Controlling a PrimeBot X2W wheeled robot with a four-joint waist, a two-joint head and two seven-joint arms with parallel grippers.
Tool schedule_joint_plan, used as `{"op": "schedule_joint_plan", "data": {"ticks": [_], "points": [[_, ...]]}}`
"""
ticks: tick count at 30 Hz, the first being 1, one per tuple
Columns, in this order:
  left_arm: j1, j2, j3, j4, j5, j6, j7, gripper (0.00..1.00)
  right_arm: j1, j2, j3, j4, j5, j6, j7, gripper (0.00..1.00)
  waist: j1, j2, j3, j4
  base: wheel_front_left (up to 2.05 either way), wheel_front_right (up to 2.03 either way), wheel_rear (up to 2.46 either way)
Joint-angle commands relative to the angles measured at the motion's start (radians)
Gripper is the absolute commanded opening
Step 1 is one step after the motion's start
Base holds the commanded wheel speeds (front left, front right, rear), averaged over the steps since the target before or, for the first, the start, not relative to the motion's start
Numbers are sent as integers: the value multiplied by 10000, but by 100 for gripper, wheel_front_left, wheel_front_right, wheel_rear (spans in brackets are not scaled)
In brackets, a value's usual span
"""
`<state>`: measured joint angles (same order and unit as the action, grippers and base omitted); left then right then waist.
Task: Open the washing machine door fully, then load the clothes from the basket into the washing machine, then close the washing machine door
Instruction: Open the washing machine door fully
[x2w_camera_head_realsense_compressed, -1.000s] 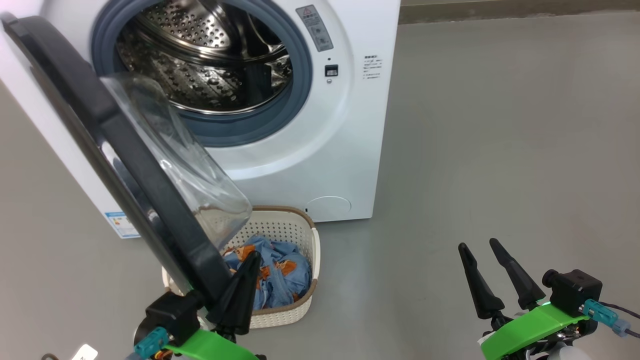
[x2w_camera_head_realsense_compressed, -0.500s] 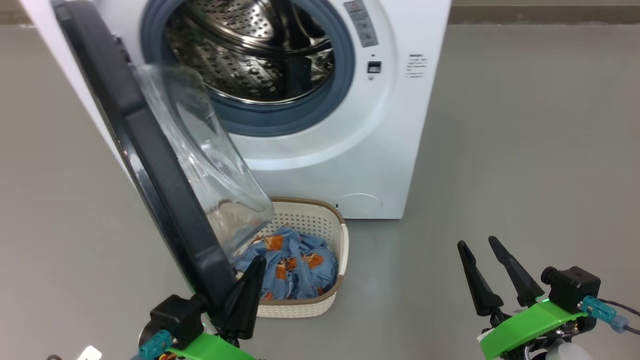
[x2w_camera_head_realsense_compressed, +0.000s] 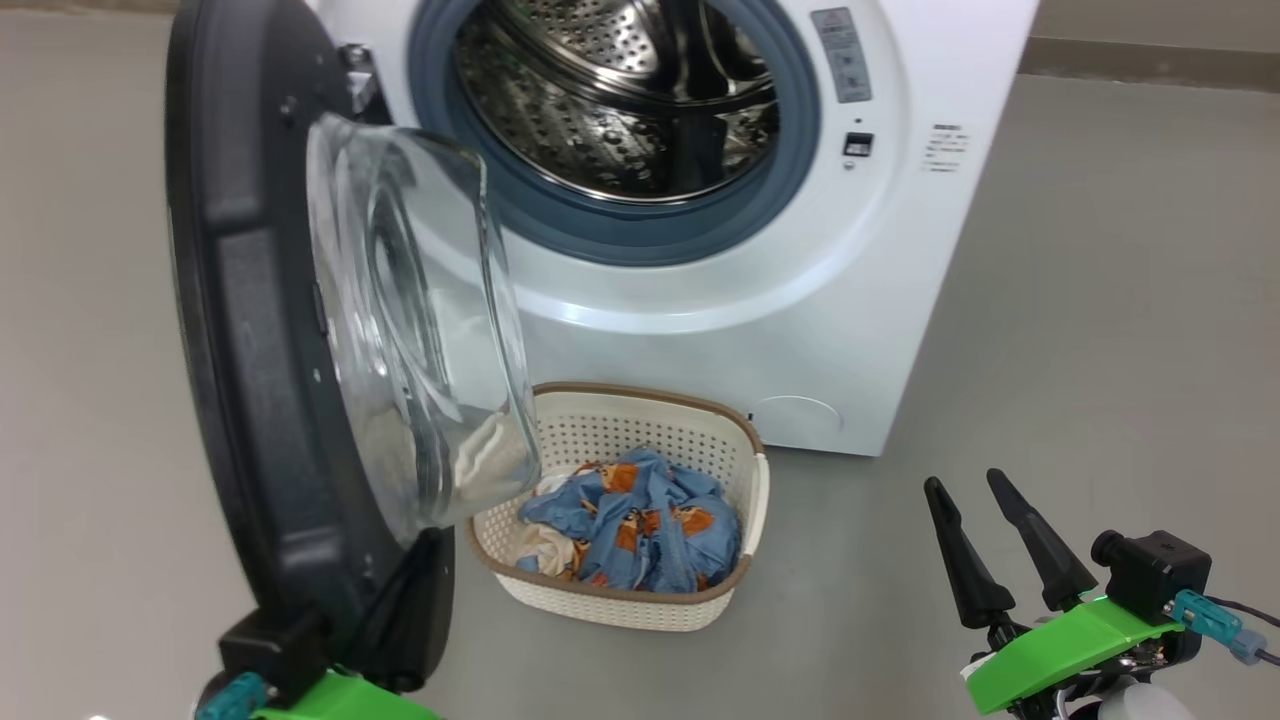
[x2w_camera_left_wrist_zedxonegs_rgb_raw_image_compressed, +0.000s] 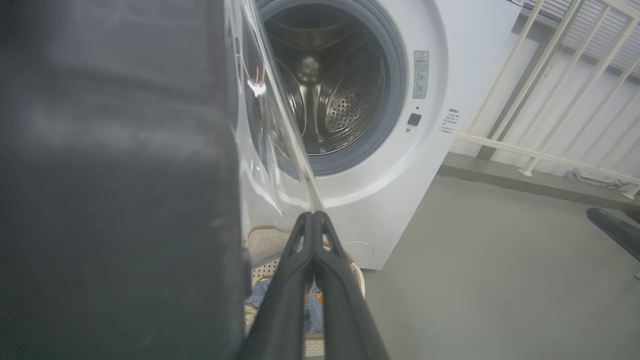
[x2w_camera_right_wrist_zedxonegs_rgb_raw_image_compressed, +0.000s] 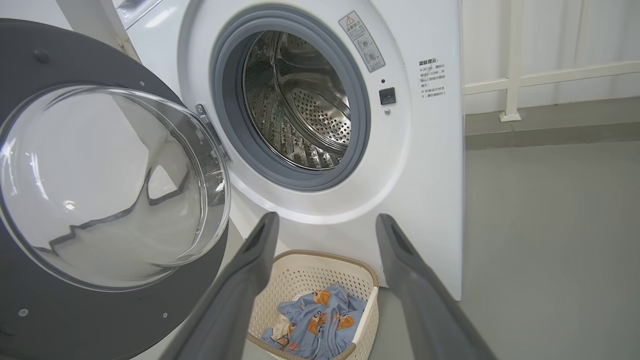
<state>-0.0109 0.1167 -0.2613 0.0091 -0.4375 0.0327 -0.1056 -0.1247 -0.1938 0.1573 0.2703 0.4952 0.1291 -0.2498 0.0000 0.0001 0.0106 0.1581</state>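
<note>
My left gripper (x2w_camera_left_wrist_zedxonegs_rgb_raw_image_compressed: 312, 222), fingers pressed together, bears on the near lower rim of the washing machine door (x2w_camera_head_realsense_compressed: 250, 330), just left of the basket (x2w_camera_head_realsense_compressed: 620, 605), so I'd push steadily leftward until it swings fully open.

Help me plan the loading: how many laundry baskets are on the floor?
1: the basket stands before the washing machine, holding the clothes. The open washing machine door may hide more.
</note>
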Motion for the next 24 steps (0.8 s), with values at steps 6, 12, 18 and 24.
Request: {"op": "schedule_joint_plan", "data": {"ticks": [6, 12, 18, 24], "points": [[-264, 572, 987, -228, -98, 440, 97, 0, -134, 2, 202, -198, -52, 16, -120, 100, 0, -1, -97, 562, 0, 0, 0], [-348, 937, 1395, -290, -187, 688, 450, 0, -112, 64, 140, -200, -51, 16, -120, 100, 0, -1, -138, 894, 0, 0, 0], [-702, 1481, 1875, -31, -326, 742, 775, 0, -186, 149, 105, -224, -92, 16, -120, 100, 0, -1, 21, 1167, 0, 0, 0], [-1422, 2125, 2360, 708, -506, 604, 974, 0, -357, 249, 36, -233, -140, 16, -120, 100, 0, -1, 293, 1372, 0, 0, 0]]}}
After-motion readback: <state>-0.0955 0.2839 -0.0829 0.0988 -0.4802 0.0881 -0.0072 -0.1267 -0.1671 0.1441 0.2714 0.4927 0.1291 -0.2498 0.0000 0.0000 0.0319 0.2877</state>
